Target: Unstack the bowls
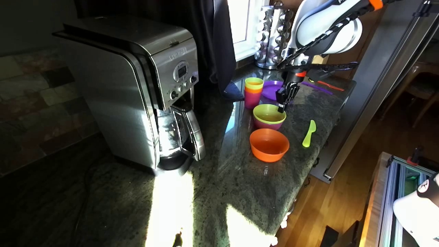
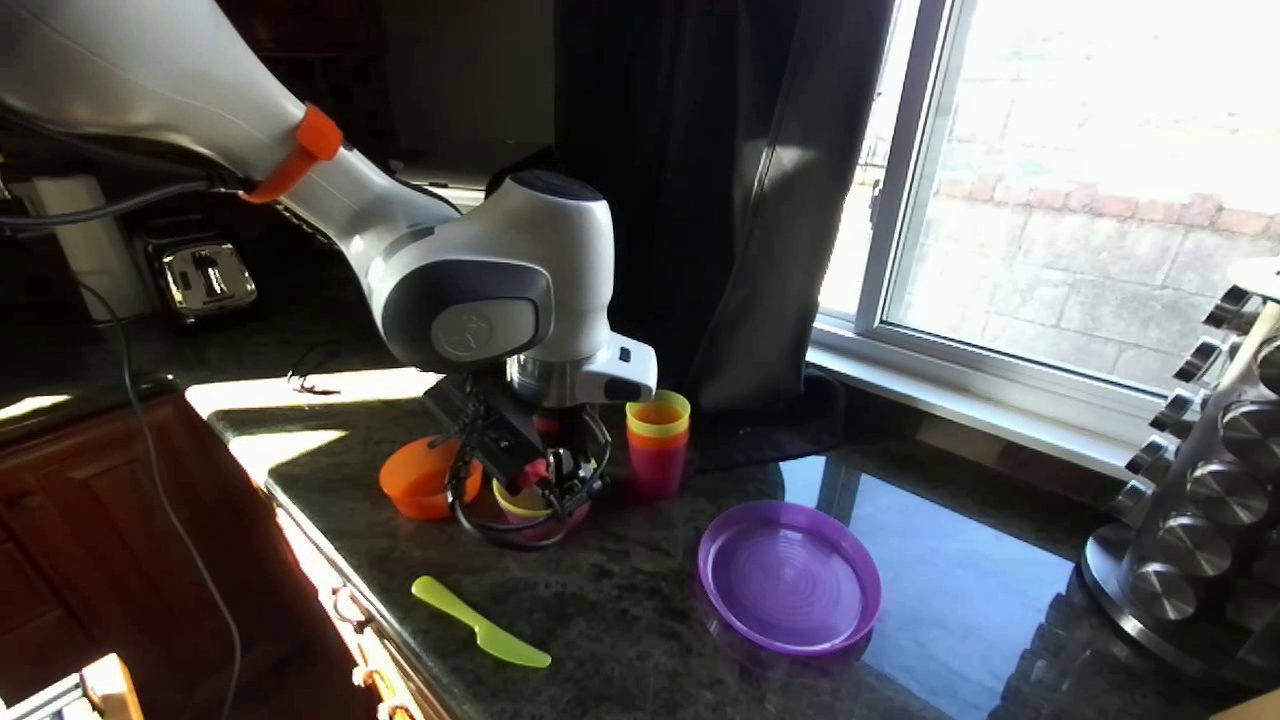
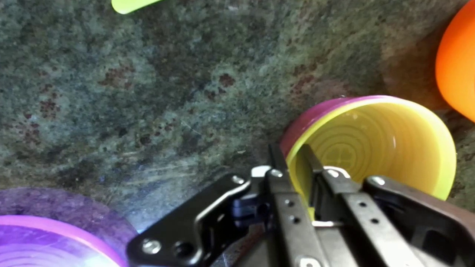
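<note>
The lime green bowl [image 1: 269, 113] sits nested in the purple bowl [image 1: 267, 126] on the dark counter. The green bowl's yellowish inside fills the right of the wrist view [image 3: 389, 144], with the purple wall [image 3: 302, 124] showing at its left. The orange bowl [image 1: 269, 146] stands apart beside them, upright; it also shows in an exterior view [image 2: 428, 482] and at the wrist view's right edge [image 3: 460, 66]. My gripper [image 3: 290, 148] straddles the stack's near rim, one finger inside the green bowl, one outside by the purple wall. The fingers are parted, with a gap between the inner finger and the rim.
A stack of cups [image 1: 253, 97] stands close behind the bowls. A wider purple dish [image 2: 790, 580] lies near them. A green knife [image 1: 309, 133] lies toward the counter's front edge. A coffee maker [image 1: 130, 96], curtain [image 2: 700, 200] and spice rack [image 2: 1190, 520] stand around.
</note>
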`<state>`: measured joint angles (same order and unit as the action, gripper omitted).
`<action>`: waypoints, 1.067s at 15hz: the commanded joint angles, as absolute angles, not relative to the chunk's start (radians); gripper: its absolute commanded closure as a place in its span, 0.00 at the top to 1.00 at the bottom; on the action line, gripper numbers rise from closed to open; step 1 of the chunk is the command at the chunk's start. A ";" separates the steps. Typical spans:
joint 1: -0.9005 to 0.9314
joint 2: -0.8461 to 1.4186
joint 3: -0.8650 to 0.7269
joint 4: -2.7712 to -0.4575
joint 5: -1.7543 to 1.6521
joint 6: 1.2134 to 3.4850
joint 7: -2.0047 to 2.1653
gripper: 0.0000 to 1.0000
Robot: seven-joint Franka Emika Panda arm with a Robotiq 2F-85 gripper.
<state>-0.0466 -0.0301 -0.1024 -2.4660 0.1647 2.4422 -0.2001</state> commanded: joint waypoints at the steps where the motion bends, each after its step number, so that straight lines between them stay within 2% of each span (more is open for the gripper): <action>1: -0.056 0.006 -0.093 -2.436 0.161 2.418 -0.162 0.00; 16: -0.063 -0.053 -0.096 -2.456 0.162 2.416 -0.151 0.01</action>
